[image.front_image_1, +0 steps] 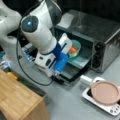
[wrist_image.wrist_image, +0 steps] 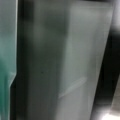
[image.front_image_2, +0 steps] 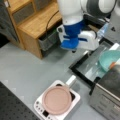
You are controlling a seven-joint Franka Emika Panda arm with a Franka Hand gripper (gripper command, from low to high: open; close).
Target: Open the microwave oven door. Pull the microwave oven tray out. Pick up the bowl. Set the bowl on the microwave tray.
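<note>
**Bowl sitting on the pulled-out tray, claw hanging over the open door**

The oven (image.front_image_1: 100, 37) is standing at a front view's top right with its door (image.front_image_1: 68, 72) hanging open and lying flat toward the tabletop (image.front_image_1: 67, 102). In a front view the door (image.front_image_2: 85, 66) is showing as a black-framed glass panel reaching out from the oven (image.front_image_2: 107, 100). The tray (image.front_image_1: 81, 60) is sticking out of the oven mouth above the door, and the bowl (image.front_image_1: 75, 48) is resting on it, with something orange lying inside. The bowl (image.front_image_2: 108, 60) and tray (image.front_image_2: 96, 67) are showing in both front views.

The arm is reaching down over the door's outer edge. The claw (image.front_image_1: 57, 75) is pointing downward just above the door frame, apart from the bowl; it is wide open, and nothing is showing in its grip. In a front view the claw (image.front_image_2: 73, 51) is mostly hiding under the blue wrist. The wrist view is showing only blurred grey glass and a teal edge at its left.

A pink pan (image.front_image_1: 105, 92) is sitting on a small white appliance (image.front_image_1: 112, 108) near the oven, and a wooden shelf (image.front_image_1: 17, 100) is standing at a front view's bottom left
</note>
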